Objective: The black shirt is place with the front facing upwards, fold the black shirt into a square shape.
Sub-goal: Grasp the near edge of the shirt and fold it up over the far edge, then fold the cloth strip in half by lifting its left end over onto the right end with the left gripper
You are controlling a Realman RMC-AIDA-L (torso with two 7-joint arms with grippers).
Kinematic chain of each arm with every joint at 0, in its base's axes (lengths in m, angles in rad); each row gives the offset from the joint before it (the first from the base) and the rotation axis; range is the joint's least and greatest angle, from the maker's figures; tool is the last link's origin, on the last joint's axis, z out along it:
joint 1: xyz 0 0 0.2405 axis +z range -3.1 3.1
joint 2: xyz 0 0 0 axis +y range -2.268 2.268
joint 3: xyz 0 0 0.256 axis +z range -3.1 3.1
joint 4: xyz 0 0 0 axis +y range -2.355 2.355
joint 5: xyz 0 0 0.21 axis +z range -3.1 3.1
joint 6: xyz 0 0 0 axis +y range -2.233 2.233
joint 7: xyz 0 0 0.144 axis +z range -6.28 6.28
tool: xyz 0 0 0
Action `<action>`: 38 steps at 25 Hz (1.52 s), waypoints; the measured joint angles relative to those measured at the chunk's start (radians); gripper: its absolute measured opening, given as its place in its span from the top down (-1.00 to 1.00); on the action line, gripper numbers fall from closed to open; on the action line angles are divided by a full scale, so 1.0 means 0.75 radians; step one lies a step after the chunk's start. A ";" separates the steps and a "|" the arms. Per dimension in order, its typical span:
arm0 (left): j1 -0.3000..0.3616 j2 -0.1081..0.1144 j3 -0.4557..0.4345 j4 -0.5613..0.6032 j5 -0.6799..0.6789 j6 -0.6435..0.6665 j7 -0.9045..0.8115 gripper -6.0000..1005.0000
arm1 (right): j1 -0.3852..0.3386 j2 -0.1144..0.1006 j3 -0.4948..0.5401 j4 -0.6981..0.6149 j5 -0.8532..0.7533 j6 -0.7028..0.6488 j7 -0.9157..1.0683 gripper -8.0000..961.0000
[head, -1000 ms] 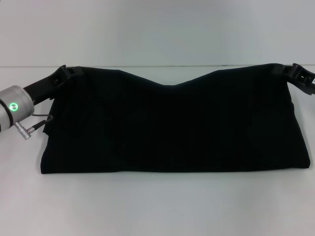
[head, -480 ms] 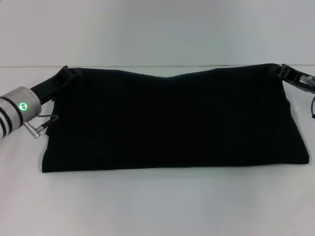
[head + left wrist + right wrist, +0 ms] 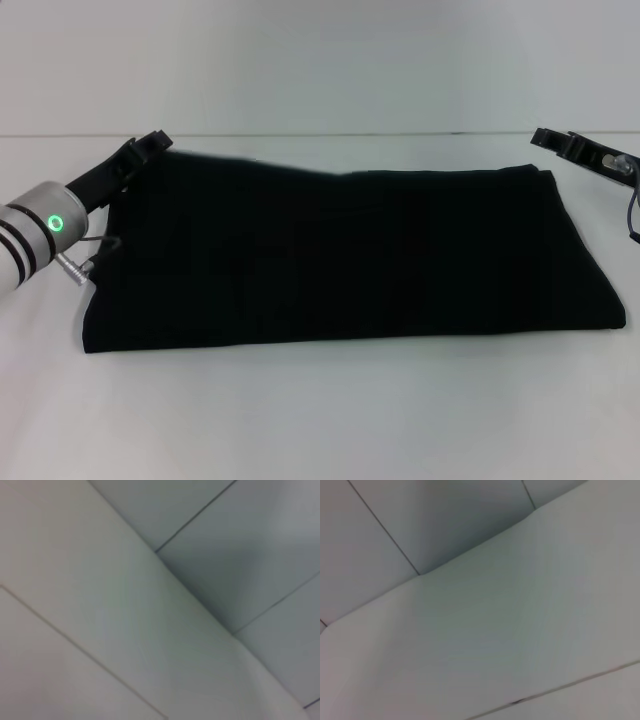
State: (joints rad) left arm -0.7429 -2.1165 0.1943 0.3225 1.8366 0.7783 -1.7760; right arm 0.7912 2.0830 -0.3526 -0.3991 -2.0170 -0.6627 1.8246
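The black shirt (image 3: 350,260) lies on the white table (image 3: 320,420) as a wide folded band, plain black side up, its far edge still falling at the left. My left gripper (image 3: 150,141) hovers at the shirt's far left corner, open, with no cloth between its fingers. Just beyond the far right corner my right gripper (image 3: 553,140) is also open and clear of the cloth. Both wrist views show only pale panels with thin seams.
The white table extends in front of the shirt and behind it up to the pale wall (image 3: 320,60). A cable (image 3: 100,245) from my left arm (image 3: 35,235) hangs over the shirt's left edge.
Both grippers have let go of the shirt's far edge, which is down at the right but still falling at the left. The right gripper has pulled away from the corner it held.
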 joint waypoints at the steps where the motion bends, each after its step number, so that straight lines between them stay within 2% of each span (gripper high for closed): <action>1: 0.000 -0.001 0.002 0.000 0.000 -0.017 0.005 0.50 | -0.006 0.001 0.000 -0.002 0.009 -0.002 0.000 0.16; 3: 0.006 -0.001 0.003 -0.001 -0.001 -0.053 0.011 0.43 | -0.016 0.002 0.000 -0.006 0.028 -0.013 -0.007 -0.05; 8: 0.028 0.004 0.004 -0.002 0.005 -0.128 0.024 -0.03 | -0.064 0.002 0.000 -0.006 0.127 -0.101 -0.095 -0.47; 10: 0.044 0.006 0.002 -0.003 0.000 -0.132 0.030 -0.14 | -0.090 -0.002 0.000 -0.004 0.177 -0.175 -0.157 -0.51; 13: 0.082 0.022 0.003 -0.001 -0.007 -0.011 0.024 -0.31 | -0.137 -0.010 0.000 -0.007 0.221 -0.344 -0.289 -0.56; 16: 0.144 0.073 0.010 -0.017 -0.002 0.267 -0.030 -0.31 | -0.190 -0.021 -0.012 -0.015 0.218 -0.561 -0.472 -0.59; 19: 0.206 0.132 0.090 -0.031 0.003 0.472 -0.177 -0.31 | -0.255 -0.037 -0.084 -0.017 0.214 -0.767 -0.692 -0.61; 21: 0.244 0.179 0.192 -0.029 0.003 0.564 -0.309 -0.64 | -0.298 -0.039 -0.129 -0.017 0.214 -0.866 -0.853 -0.63; 22: 0.267 0.203 0.241 -0.020 0.003 0.614 -0.372 -0.65 | -0.316 -0.037 -0.141 -0.017 0.214 -0.904 -0.913 -0.63; 24: 0.314 0.225 0.281 0.011 0.004 0.708 -0.451 -0.67 | -0.347 -0.030 -0.152 -0.017 0.214 -0.964 -1.011 -0.64; 27: 0.393 0.224 0.285 0.100 0.027 0.813 -0.577 -0.69 | -0.384 -0.018 -0.169 -0.014 0.214 -1.029 -1.127 -0.66; 30: 0.463 0.221 0.281 0.179 0.127 0.891 -0.726 -0.72 | -0.413 0.000 -0.205 -0.006 0.214 -1.068 -1.234 -0.68; 31: 0.477 0.224 0.277 0.190 0.164 0.910 -0.763 -0.73 | -0.417 0.003 -0.220 -0.001 0.214 -1.068 -1.255 -0.78; 33: 0.495 0.227 0.273 0.205 0.235 0.938 -0.828 -0.73 | -0.422 0.007 -0.261 0.020 0.214 -1.058 -1.294 -0.97; 38: 0.505 0.225 0.273 0.219 0.376 0.951 -0.907 -0.73 | -0.418 0.011 -0.316 0.079 0.214 -0.994 -1.351 -0.97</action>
State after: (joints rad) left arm -0.3643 -1.9475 0.3988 0.4866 2.1183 1.4917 -2.4563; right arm 0.4780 2.0913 -0.5898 -0.3401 -1.8561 -1.4084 0.8117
